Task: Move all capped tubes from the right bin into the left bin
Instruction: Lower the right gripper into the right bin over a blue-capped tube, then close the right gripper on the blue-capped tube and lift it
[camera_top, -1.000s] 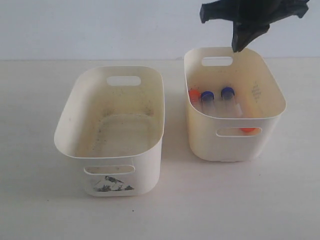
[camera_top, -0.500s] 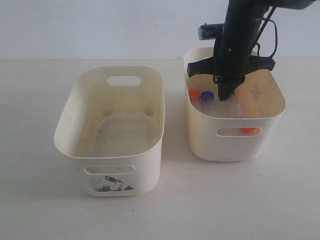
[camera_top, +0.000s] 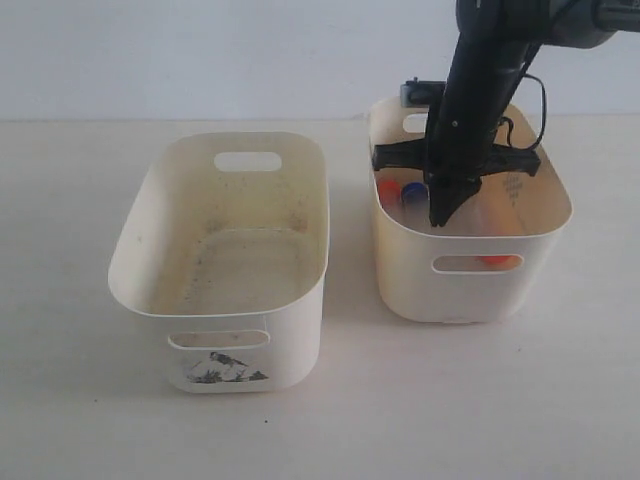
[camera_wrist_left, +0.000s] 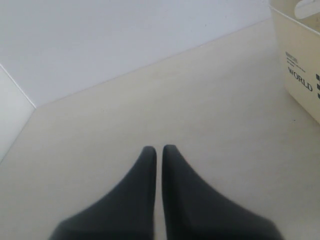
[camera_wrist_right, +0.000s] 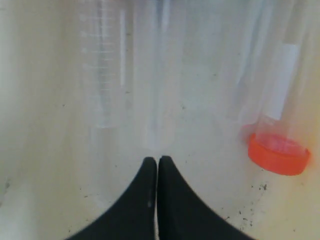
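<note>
The right bin (camera_top: 470, 285) is cream and plain-fronted and holds the capped tubes. A blue cap (camera_top: 412, 191) and an orange cap (camera_top: 389, 189) show by its left wall, and another orange cap (camera_top: 497, 261) shows through the front slot. My right gripper (camera_top: 437, 222) reaches down inside this bin, shut with nothing in it. In the right wrist view its tips (camera_wrist_right: 158, 160) sit just short of a clear tube (camera_wrist_right: 159, 75), with an orange-capped tube (camera_wrist_right: 278, 152) to one side. The left bin (camera_top: 230, 300), with the dark sticker, holds no tubes. My left gripper (camera_wrist_left: 158, 148) is shut over bare table.
The right arm's black body (camera_top: 478, 90) stands over the back of the right bin and hides part of its inside. A cream bin wall with "WORLD" printed on it (camera_wrist_left: 300, 75) shows at the edge of the left wrist view. A pale wall lies behind the table.
The right arm came down from above the right bin's back rim into the bin, and its tips now sit lower among the tubes. The bins did not move.
</note>
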